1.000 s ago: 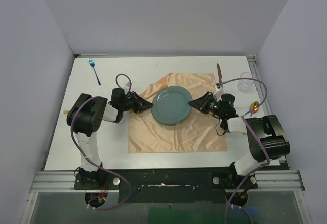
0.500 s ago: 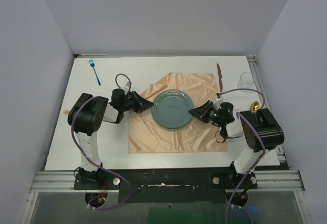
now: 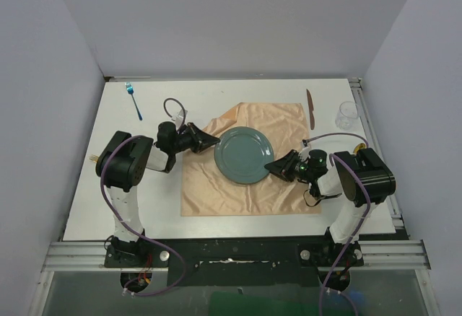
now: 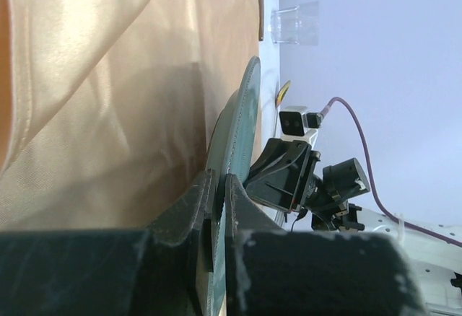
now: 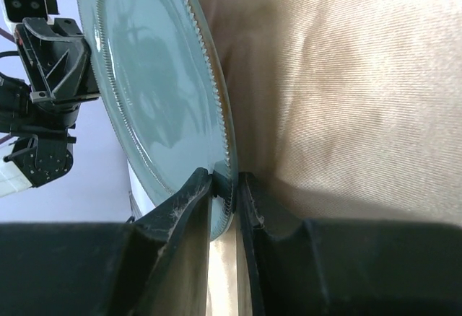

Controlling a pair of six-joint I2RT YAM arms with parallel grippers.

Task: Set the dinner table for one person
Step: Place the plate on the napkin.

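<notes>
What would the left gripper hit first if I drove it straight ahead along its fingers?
The plate: its rim sits between the fingers of the left gripper. Beyond it, across the plate, is the right gripper, gripping the opposite rim.

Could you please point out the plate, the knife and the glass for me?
plate point(image 3: 244, 155): top external view, centre of its face.
knife point(image 3: 311, 108): top external view, midway along it.
glass point(image 3: 346, 115): top external view, its middle.

Plates: we count one grey-green plate point(image 3: 244, 155).
Cloths: we count one peach-orange cloth point(image 3: 238, 193).
Forks: we see one blue fork point(image 3: 133, 99).
Knives: we see one knife point(image 3: 310, 107).
Glasses: we see one clear glass point(image 3: 346, 115).
Claws: we count two, the left claw point(image 3: 209, 141) and the right claw point(image 3: 272, 166).
Tabletops: we see one white tabletop point(image 3: 86, 200).
</notes>
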